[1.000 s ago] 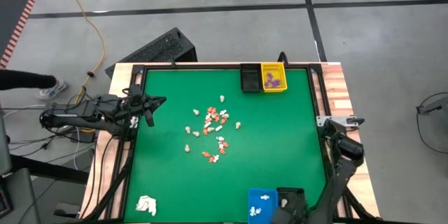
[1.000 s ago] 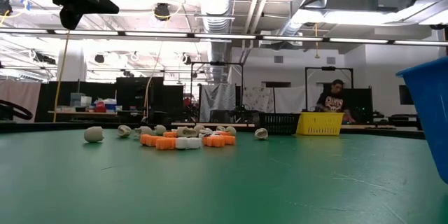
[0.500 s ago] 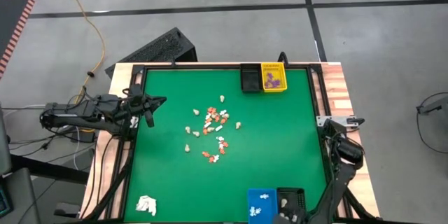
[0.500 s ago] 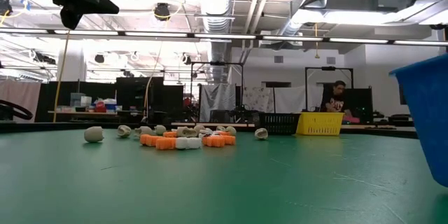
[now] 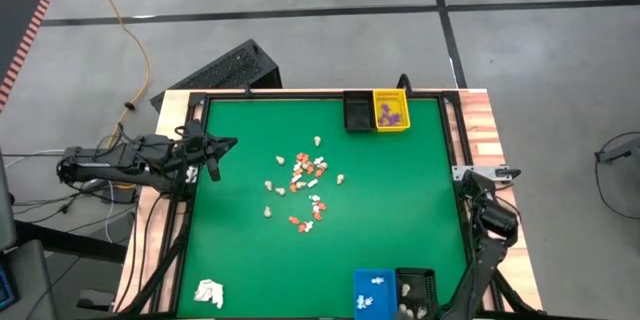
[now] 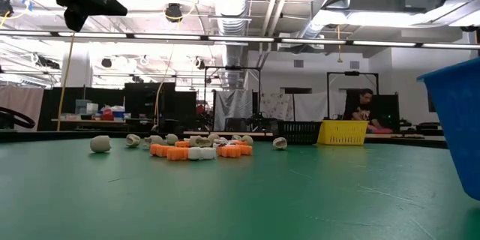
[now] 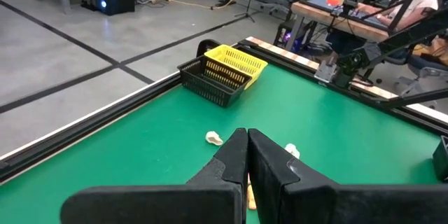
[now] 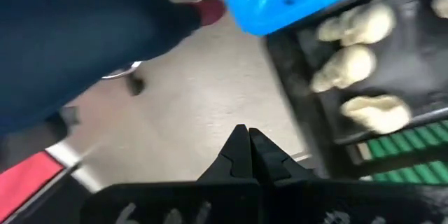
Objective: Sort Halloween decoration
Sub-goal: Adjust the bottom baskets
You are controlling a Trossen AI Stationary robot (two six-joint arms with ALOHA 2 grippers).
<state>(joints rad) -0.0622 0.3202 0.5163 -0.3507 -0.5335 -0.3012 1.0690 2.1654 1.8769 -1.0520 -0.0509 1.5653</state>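
The Halloween decoration pieces [image 5: 300,185] lie scattered in a loose cluster mid-table, orange, white and cream; the low view shows them [image 6: 196,150] in a row. Purple pieces sit in the yellow basket [image 5: 390,110]. Cream pieces [image 8: 350,63] lie in the black basket [image 5: 415,290] at the near edge, and white ones lie in the blue basket [image 5: 374,293]. My left gripper [image 7: 246,155] is shut and hovers above the table's left edge [image 5: 230,144], touching nothing. My right gripper [image 8: 246,155] is shut, just past the near edge beside the black basket.
An empty black basket [image 5: 357,112] stands next to the yellow one at the far edge. A white wadded lump [image 5: 208,293] lies in the near left corner. A person's trouser leg [image 8: 77,49] and red shoe [image 8: 210,10] stand on the floor by the near edge.
My right arm has drawn back from over the black basket toward the near edge, uncovering the cream pieces in it. The blue basket has slid a little toward the table's left. The left arm has kept still.
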